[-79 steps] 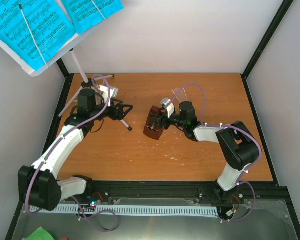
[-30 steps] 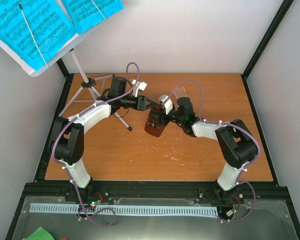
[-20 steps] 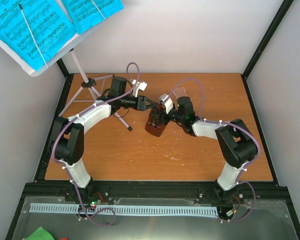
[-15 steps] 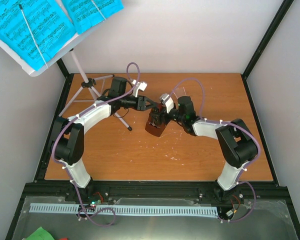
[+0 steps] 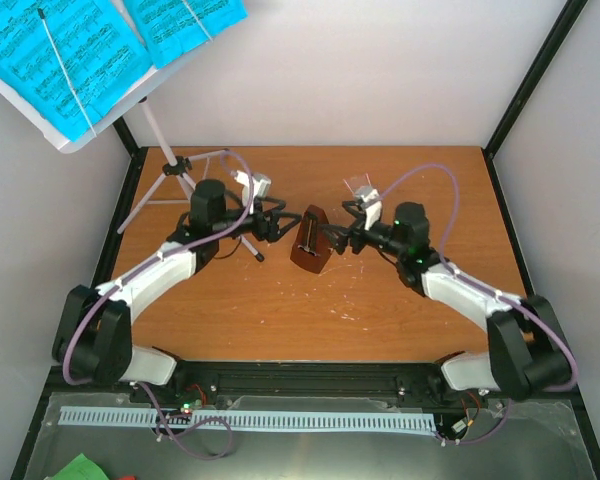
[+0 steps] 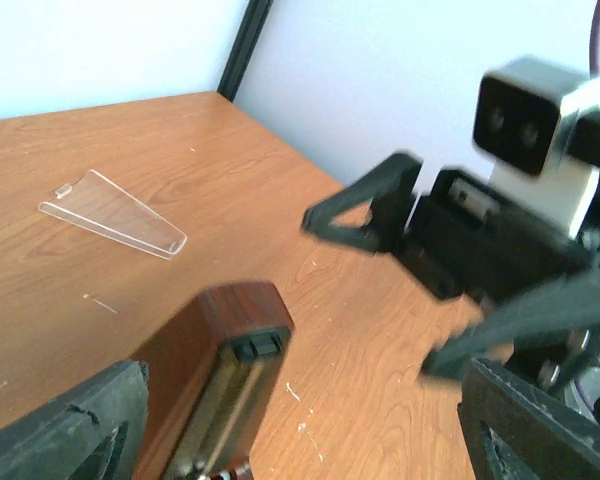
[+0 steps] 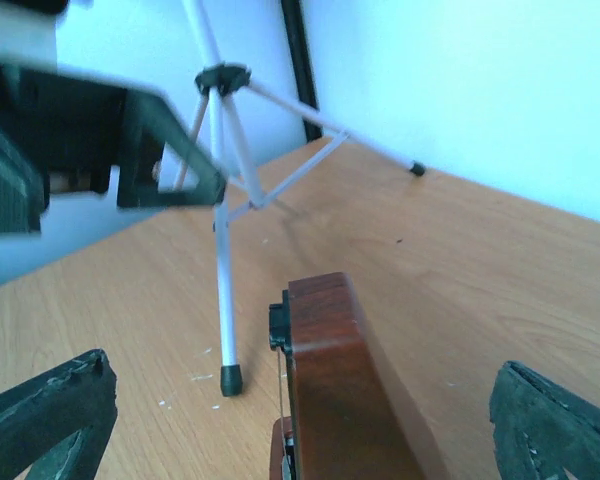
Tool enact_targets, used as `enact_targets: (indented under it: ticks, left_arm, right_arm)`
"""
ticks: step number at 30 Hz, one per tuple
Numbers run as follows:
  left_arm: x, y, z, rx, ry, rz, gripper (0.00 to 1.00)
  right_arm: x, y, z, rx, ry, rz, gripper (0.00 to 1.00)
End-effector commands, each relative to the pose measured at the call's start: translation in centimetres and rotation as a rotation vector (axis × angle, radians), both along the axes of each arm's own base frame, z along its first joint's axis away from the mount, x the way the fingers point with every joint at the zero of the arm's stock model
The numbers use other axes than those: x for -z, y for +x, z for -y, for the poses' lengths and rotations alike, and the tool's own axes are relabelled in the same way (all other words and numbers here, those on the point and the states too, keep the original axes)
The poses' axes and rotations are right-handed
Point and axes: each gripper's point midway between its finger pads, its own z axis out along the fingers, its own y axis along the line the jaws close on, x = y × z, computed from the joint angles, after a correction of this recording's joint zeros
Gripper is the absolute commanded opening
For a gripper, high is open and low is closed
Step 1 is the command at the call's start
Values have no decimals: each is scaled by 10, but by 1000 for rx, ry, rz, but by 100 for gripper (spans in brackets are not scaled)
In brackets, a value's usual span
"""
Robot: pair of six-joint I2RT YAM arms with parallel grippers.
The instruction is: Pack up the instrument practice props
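Note:
The small brown metronome (image 5: pixel 308 240) sits on the wooden table between my two grippers, its pendulum bare. Its clear plastic cover (image 5: pixel 358 182) lies apart behind it. My left gripper (image 5: pixel 279 222) is open and empty just left of the metronome; my right gripper (image 5: pixel 341 233) is open and empty just right of it. The left wrist view shows the metronome (image 6: pixel 208 375), the cover (image 6: pixel 112 212) and the right gripper (image 6: pixel 370 295). The right wrist view shows the metronome (image 7: pixel 342 390). The silver music stand (image 5: pixel 178 166) stands at back left with blue sheet-music pages (image 5: pixel 55 60) on its desk.
A tripod leg with a black foot (image 7: pixel 224 300) comes down close to the left of the metronome, by my left gripper (image 7: pixel 130 140). White walls close the back and sides. A black frame post (image 5: pixel 535 80) runs along the right corner.
My right gripper has let go of the metronome and drawn back to the right. My left gripper has pulled back a little to the left. The metronome stays on the table.

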Motion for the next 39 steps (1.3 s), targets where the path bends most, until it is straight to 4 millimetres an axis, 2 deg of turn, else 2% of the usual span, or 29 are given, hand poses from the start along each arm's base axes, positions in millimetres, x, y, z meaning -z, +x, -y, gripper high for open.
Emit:
enact_targets:
  ticks: [1,4,7,12,17,23,33,39]
  left_arm:
    - [-6,-15,2,5,-63,199,86]
    - [15,-17,10,16,13,250,87]
    - [34,-11,21,15,95,274,86]
    - [48,6,26,-16,156,307,79]
    - [46,15,32,-9,156,327,73]
    - [50,16,40,33,154,321,67]
    - [61,22,43,38,183,300,57]
    - [61,25,43,28,190,307,49]
  right_arm:
    - [-25,-14,33,73,107,-17,100]
    - [-29,-23,53,135,115,-38,100]
    - [-29,-34,64,172,99,-42,100]
    - [-26,-51,74,196,107,-48,100]
    - [-17,-60,76,196,102,-71,100]
    - [-9,-61,76,195,98,-87,100]
    - [-6,-60,76,196,106,-94,100]
    - [-7,-61,77,200,111,-88,100]
